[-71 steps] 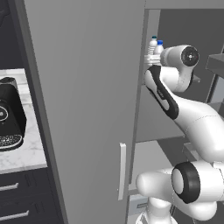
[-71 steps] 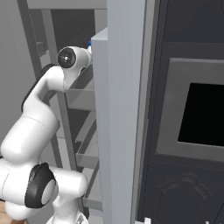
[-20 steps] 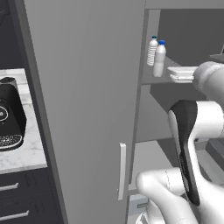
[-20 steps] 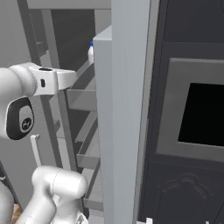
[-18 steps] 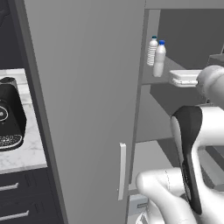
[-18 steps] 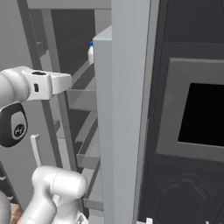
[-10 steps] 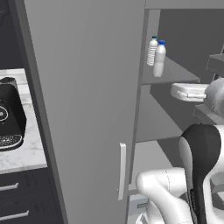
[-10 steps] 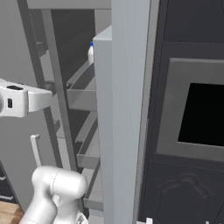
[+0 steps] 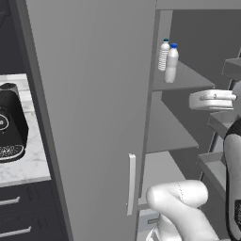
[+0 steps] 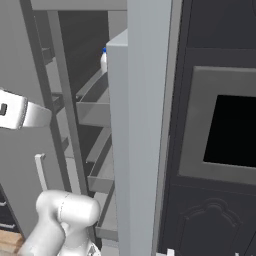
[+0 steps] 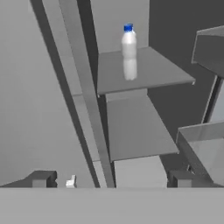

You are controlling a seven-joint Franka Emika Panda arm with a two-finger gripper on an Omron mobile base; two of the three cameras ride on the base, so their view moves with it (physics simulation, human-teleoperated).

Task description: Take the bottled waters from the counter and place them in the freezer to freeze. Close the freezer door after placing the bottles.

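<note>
Both bottled waters stand upright on the freezer's upper shelf point(image 9: 186, 77): the clear ribbed one with a teal cap point(image 9: 164, 55) and the whiter one with a blue cap point(image 9: 172, 63), side by side. In the hand view the blue-capped bottle point(image 11: 129, 52) stands far ahead of my gripper point(image 11: 111, 179), whose fingertips point(image 11: 41, 178) are wide apart with nothing between them. My white hand point(image 9: 212, 100) hovers below and to the right of the bottles, well clear of them. The freezer door point(image 10: 142, 100) stands open, edge-on, its bins point(image 9: 230, 68) showing. The marble counter point(image 9: 28, 164) lies at left.
A closed plain grey door with a pale handle point(image 9: 132, 183) fills the foreground beside the open compartment. A black coffee machine point(image 9: 9, 127) sits on the counter above dark drawers point(image 9: 23, 207). A dark built-in oven point(image 10: 225, 125) stands to the right of the freezer door.
My open hand has drawn back from the upper shelf, moving down and away from the bottles. Both bottles stay where they stood on the shelf.
</note>
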